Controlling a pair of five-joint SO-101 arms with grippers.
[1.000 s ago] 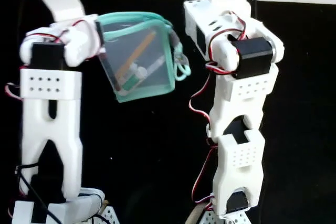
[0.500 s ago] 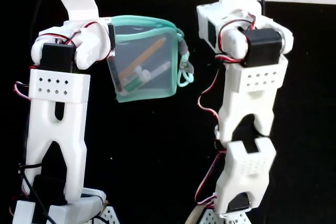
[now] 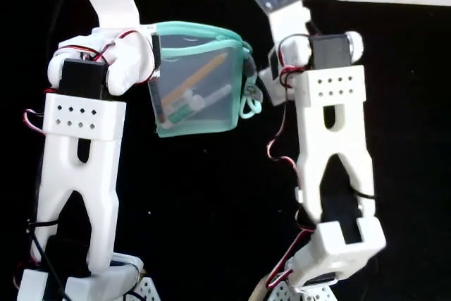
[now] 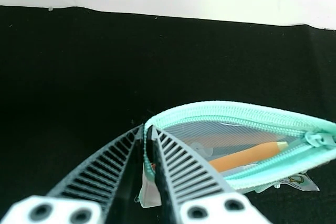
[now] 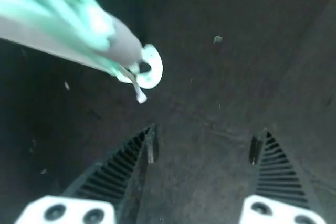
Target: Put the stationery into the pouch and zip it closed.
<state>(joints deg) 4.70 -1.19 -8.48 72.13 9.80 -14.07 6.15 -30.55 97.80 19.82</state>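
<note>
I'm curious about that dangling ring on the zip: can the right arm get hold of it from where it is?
Probably yes: the right gripper is open, the ring hangs free ahead of it, and the left gripper holds the pouch up.

No words, numbers or signs can be read; the print on the small tag (image 4: 297,181) under the pouch (image 4: 226,110) is too small.

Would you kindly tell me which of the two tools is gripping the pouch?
The left tool, shut on the end of the mint pouch; the right tool is open, holding nothing.
</note>
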